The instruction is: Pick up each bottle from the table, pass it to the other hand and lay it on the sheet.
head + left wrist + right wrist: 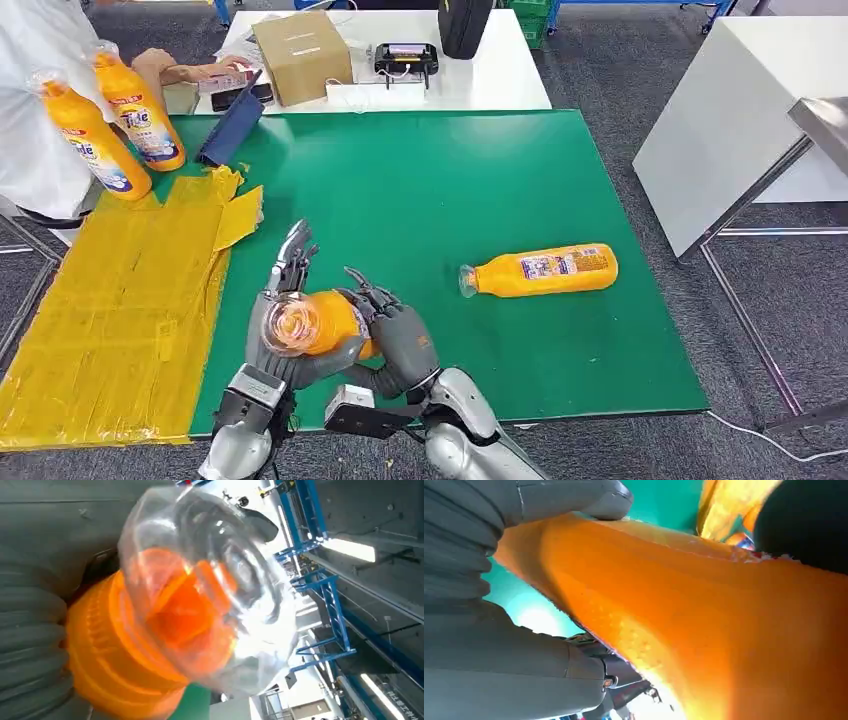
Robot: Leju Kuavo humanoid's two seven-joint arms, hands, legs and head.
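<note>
**Both hands on one orange bottle, near edge of the table**

Closest to you, the right hand (pixel 395 335) grips an orange bottle (pixel 315 322), held above the green table (pixel 450 190) near its front edge. Its clear cap (pixel 215 580) points back toward the head camera. The left fingers (pixel 292 255) are open beside the neck end, some standing up past it; the right fingers (pixel 368 293) curl over the body. In the right wrist view the grey thumb (pixel 609 500) presses on the orange wall of the bottle.

To your right, a second bottle (pixel 540 271) lies on its side on the green surface, well apart from the hands; its label writing is too small to read.

To your left, the yellow sheet (pixel 120 300) covers the table's left side, wrinkled and torn at its far edge.

Further back on the left, a person in white (pixel 30 100) is beside two orange bottles (pixel 120 120) whose labels read "Tide". Beyond stands a white table (pixel 480 70) carrying a cardboard box (pixel 300 55) and a black device (pixel 405 60). The floor is grey.
</note>
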